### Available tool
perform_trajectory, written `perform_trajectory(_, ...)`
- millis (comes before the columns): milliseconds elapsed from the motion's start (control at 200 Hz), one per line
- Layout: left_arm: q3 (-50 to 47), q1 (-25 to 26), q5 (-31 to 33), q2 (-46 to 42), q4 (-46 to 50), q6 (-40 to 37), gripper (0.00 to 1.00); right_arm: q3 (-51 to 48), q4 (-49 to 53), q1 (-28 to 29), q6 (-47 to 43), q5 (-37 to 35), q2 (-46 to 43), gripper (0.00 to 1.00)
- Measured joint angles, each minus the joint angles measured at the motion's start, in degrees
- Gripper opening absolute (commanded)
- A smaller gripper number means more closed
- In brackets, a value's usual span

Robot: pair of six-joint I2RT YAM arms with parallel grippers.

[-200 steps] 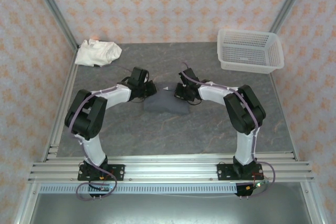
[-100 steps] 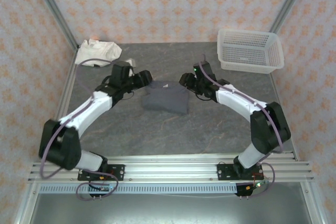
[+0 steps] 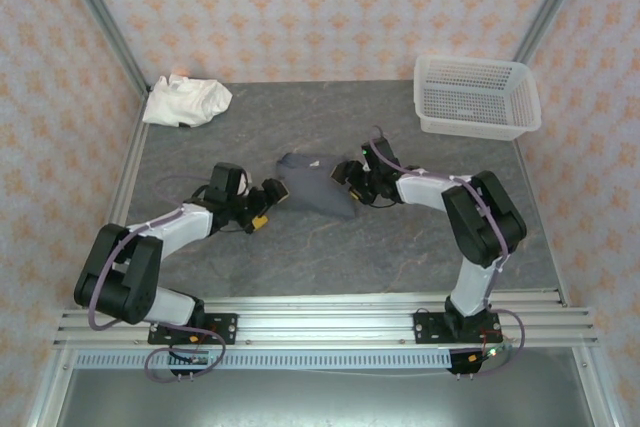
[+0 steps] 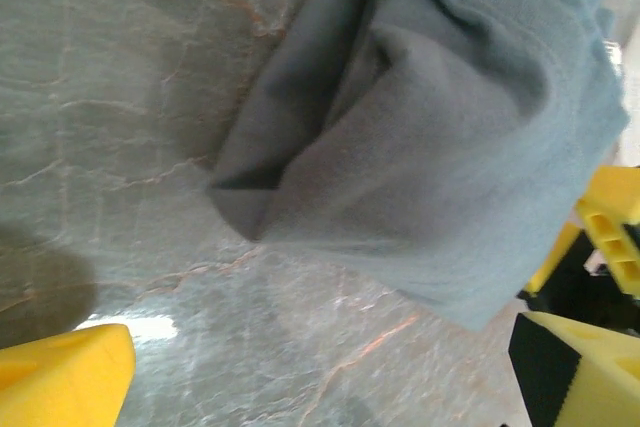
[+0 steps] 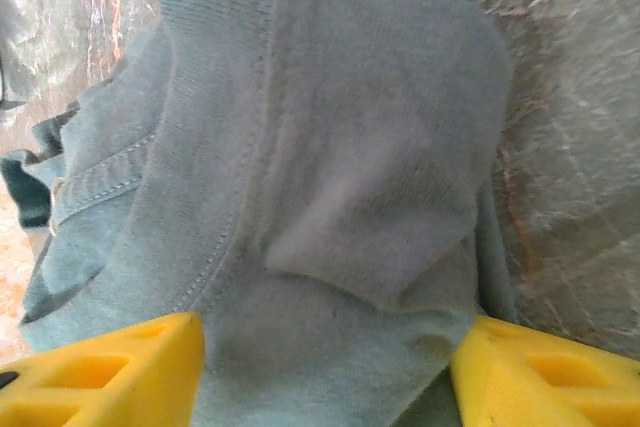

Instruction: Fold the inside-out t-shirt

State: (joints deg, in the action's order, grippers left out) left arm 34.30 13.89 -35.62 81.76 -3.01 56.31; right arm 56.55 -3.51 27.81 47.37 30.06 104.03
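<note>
Holds left gripper [image 3: 268, 202] jaws spread wide just beside the folded slate-grey t-shirt [image 3: 315, 187]; straddles its opposite edge with right gripper [image 3: 350, 177] jaws spread.

The t-shirt [image 3: 312, 185] lies near the middle of the table [image 3: 400, 257], a little toward the far side. It is a dark slate-grey bundle, folded down to a small, roughly rectangular packet with uneven edges. The fabric is plain soft cotton with no print. Up close the layers sit loosely: one flap doubles over the rest and leaves a dark pocket at a corner, and a ribbed band with visible stitching runs along one side. The packet rests flat on the surface.
</note>
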Motion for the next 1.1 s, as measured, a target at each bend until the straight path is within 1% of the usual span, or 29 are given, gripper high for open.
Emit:
perform_trajectory(95,0.0,0.8,0.2,3.0,-6.3,3.8,0.98,1.6,-0.8,0.3,0.9,1.1,1.5,0.6)
perform_trajectory(205,0.1,2.4,1.6,6.4,-11.6,6.6,0.99,3.4,-1.8,1.1,1.6,1.9,2.8,0.6)
perform_trajectory(355,0.6,3.5,5.0,6.9,-12.9,8.2,0.98,4.6,-3.2,2.6,3.3,2.1,3.9,0.59)
perform_trajectory(510,-0.1,3.5,9.1,6.9,-13.7,10.4,0.96,4.5,-6.5,5.0,7.5,2.1,4.8,0.57)
perform_trajectory(645,-1.2,3.5,9.8,6.9,-16.0,12.5,0.95,3.7,-10.1,7.4,11.2,1.3,4.8,0.57)
perform_trajectory(766,-1.4,3.5,10.4,6.9,-16.3,13.3,0.92,3.0,-11.5,9.8,13.3,0.1,4.8,0.56)
perform_trajectory(851,-1.6,3.3,10.9,7.0,-16.5,13.2,0.84,2.7,-12.5,11.6,14.6,-0.2,4.8,0.56)
perform_trajectory(921,-1.8,2.9,11.3,7.6,-17.2,13.0,0.71,2.1,-13.5,12.5,15.3,-0.3,4.5,0.56)
perform_trajectory(946,-1.8,2.8,11.6,8.0,-17.4,13.1,0.68,1.7,-13.5,12.7,15.5,-0.5,4.2,0.56)
perform_trajectory(1101,-1.6,2.0,10.5,10.2,-18.2,12.7,0.63,0.9,-9.4,12.7,14.2,-2.3,-0.8,0.56)
